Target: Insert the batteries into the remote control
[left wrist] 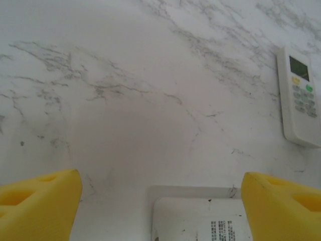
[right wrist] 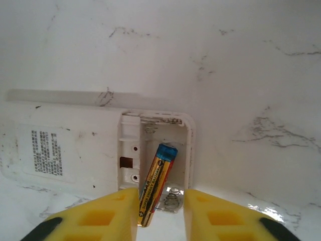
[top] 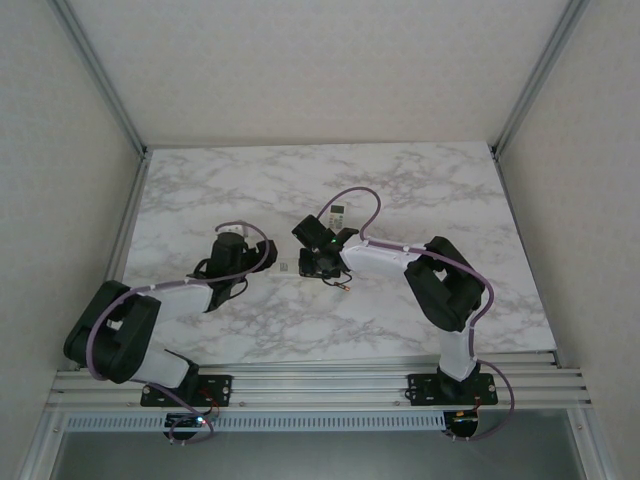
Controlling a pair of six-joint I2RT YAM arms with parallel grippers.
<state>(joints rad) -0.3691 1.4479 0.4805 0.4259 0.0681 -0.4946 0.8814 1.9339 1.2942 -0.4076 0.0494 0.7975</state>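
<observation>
A white remote control lies face down on the marble table, its battery compartment uncovered. One battery, gold and black with a blue end, sits tilted with its blue end in the compartment and its other end leaning on my right gripper's left finger. My right gripper is open a little, and a gap shows between the battery and the right finger. My left gripper stands wide open above the remote's other end without touching it. Another battery lies loose beside the right gripper.
A second white remote lies face up with its screen and buttons showing, just beyond the right gripper; in the left wrist view this remote is far right. Metal frame rails border the table's sides.
</observation>
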